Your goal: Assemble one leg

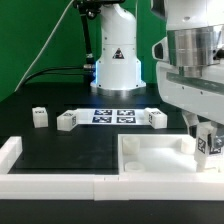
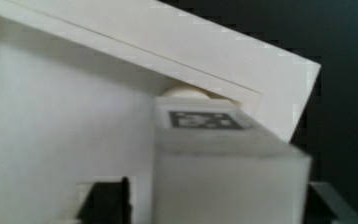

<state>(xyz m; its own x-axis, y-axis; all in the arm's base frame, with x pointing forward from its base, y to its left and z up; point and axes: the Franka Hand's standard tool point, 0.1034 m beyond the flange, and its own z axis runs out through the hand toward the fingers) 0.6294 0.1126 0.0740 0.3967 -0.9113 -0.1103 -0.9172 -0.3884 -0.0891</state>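
Observation:
My gripper (image 1: 204,133) hangs over the right corner of the large white tray-like top (image 1: 150,158) and is partly open around a leg (image 1: 211,148), a chunky white block with a black-and-white tag. In the wrist view the leg (image 2: 226,165) stands between my jaws at the gripper (image 2: 220,208). Its tagged face is towards the camera and its far end is at a corner of the top (image 2: 87,90). Whether the leg touches the top cannot be told. Three more legs lie on the black table: two at the exterior view's left (image 1: 40,117) (image 1: 67,121) and one nearer the middle (image 1: 157,118).
The marker board (image 1: 112,116) lies flat in front of the robot's base (image 1: 117,65). A white L-shaped rail (image 1: 14,152) borders the table at the front left and runs along the front edge. Cables trail at the back left.

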